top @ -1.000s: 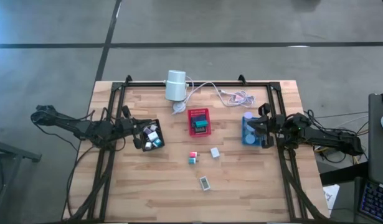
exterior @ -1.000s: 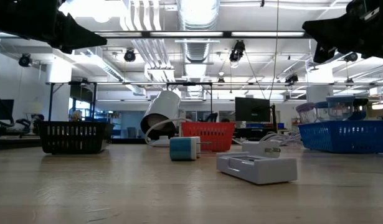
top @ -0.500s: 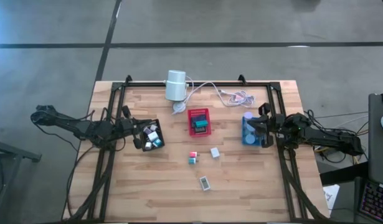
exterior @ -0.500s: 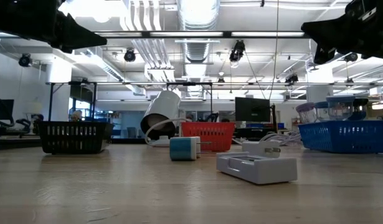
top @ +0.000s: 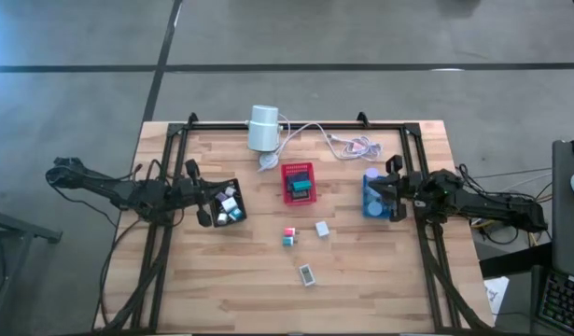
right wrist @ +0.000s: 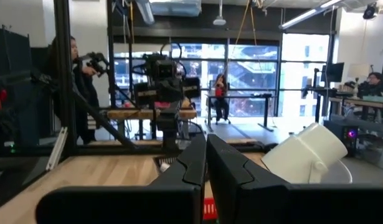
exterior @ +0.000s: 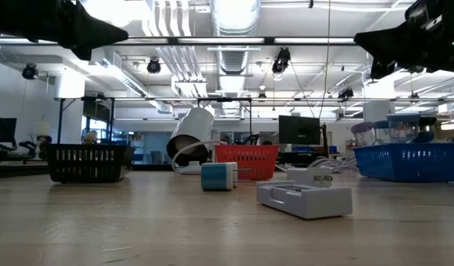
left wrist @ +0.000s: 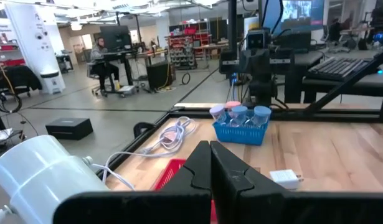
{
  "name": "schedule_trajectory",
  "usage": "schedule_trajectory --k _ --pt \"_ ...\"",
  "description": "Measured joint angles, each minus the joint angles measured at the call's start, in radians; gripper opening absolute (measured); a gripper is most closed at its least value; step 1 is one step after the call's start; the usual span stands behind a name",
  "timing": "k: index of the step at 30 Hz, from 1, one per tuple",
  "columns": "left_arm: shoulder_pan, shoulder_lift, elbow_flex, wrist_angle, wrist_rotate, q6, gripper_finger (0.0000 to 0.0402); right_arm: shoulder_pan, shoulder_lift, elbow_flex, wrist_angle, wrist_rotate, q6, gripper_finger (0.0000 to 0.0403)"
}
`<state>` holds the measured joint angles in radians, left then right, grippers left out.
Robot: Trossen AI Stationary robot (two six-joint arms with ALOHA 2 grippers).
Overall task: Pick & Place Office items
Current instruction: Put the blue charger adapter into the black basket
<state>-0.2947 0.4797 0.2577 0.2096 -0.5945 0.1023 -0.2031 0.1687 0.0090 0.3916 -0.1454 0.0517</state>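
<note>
A: Nearest the front edge of the table point(top: 221, 299), at six o'clock, lies a flat white piece point(top: 307, 274). What's it like to lift?

B: I'd judge it light and rigid. Its long axis runs roughly from eleven to five o'clock; pinch it across the short width, since the smooth faces could slip.

A: And farther in?

B: A teal and pink pair of blocks point(top: 288, 236) sit touching near the centre, with a small white block point(top: 322, 229) just beside them at three o'clock. Stubby, no clear long axis; probably light, stiff, easy to tip.

A: The claws?

B: Left claw point(top: 203, 200) hangs at nine o'clock beside the black tray point(top: 236, 189) holding more pieces, fingers pressed together, holding nothing. Right claw point(top: 387, 189) at three o'clock, over the blue tray point(top: 369, 207), likewise closed and empty.

A: Farthest?

B: The red tray point(top: 298, 173), then a white cylinder point(top: 263, 128) at twelve o'clock.
</note>
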Motion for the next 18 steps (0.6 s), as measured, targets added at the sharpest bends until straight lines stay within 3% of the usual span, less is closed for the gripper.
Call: schedule_trajectory --k 8,18 --pt "0.0 0.016 0.0 0.022 0.0 0.006 0.0 0.0 0.071 0.0 0.002 0.069 -0.002 0.0013" --pt "0.0 0.04 0.0 0.022 0.0 0.006 0.0 0.0 0.09 0.0 0.014 0.07 -0.002 0.0013"
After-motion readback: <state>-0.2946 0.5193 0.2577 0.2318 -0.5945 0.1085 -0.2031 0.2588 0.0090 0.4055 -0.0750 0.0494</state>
